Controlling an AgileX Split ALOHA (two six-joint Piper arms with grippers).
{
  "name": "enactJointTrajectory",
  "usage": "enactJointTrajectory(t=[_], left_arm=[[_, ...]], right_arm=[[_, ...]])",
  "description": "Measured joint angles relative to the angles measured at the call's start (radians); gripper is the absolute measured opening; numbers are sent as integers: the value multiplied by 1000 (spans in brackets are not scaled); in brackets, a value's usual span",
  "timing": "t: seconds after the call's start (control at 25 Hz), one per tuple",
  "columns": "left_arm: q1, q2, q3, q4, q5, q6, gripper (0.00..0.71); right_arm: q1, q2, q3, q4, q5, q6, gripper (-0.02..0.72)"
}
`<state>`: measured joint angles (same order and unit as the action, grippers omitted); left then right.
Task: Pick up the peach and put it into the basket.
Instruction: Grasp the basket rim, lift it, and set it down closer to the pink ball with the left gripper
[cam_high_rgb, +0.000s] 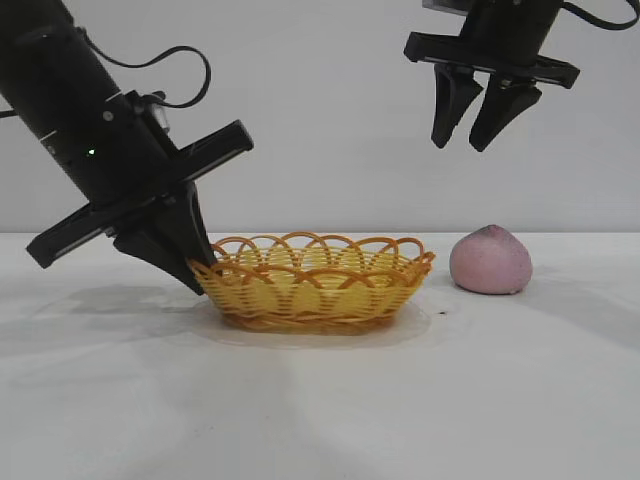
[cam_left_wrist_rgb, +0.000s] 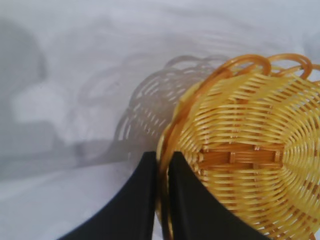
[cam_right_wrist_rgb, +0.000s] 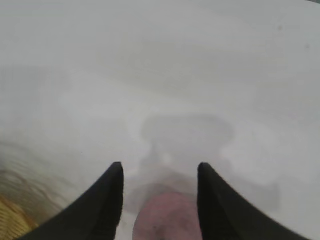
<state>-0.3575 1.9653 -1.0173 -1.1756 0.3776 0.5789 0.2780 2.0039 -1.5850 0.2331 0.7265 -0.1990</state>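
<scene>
The dusty-pink peach (cam_high_rgb: 490, 261) sits on the white table to the right of the yellow-orange wicker basket (cam_high_rgb: 315, 283). The basket is empty. My left gripper (cam_high_rgb: 198, 275) is shut on the basket's left rim (cam_left_wrist_rgb: 164, 150), one finger inside and one outside. My right gripper (cam_high_rgb: 463, 142) hangs open and empty high above the peach, a little to its left. In the right wrist view the peach (cam_right_wrist_rgb: 167, 217) shows far below between the open fingers (cam_right_wrist_rgb: 111, 200), and my right gripper (cam_right_wrist_rgb: 158, 170) holds nothing.
The white table (cam_high_rgb: 320, 400) stretches wide in front of the basket and the peach. A plain grey wall stands behind. A small dark speck (cam_high_rgb: 441, 314) lies on the table near the basket's right end.
</scene>
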Motion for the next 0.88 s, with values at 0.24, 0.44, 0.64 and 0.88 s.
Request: enactJointTrajectory(t=[0.24,0.44,0.64,0.88], left_arm=[[-4,-2,2,-10,0,0,291],[-4,-21,5,50,13,0,430],[1,-87,7,181,32,-47,456],[78,-182,7,588,106,-241,456]], right_arm=[[0,0,0,0,7,0,288],[0,0,0,0,8,0,288],[0,0,0,0,8,0,288],[0,0,0,0,9,0,288]])
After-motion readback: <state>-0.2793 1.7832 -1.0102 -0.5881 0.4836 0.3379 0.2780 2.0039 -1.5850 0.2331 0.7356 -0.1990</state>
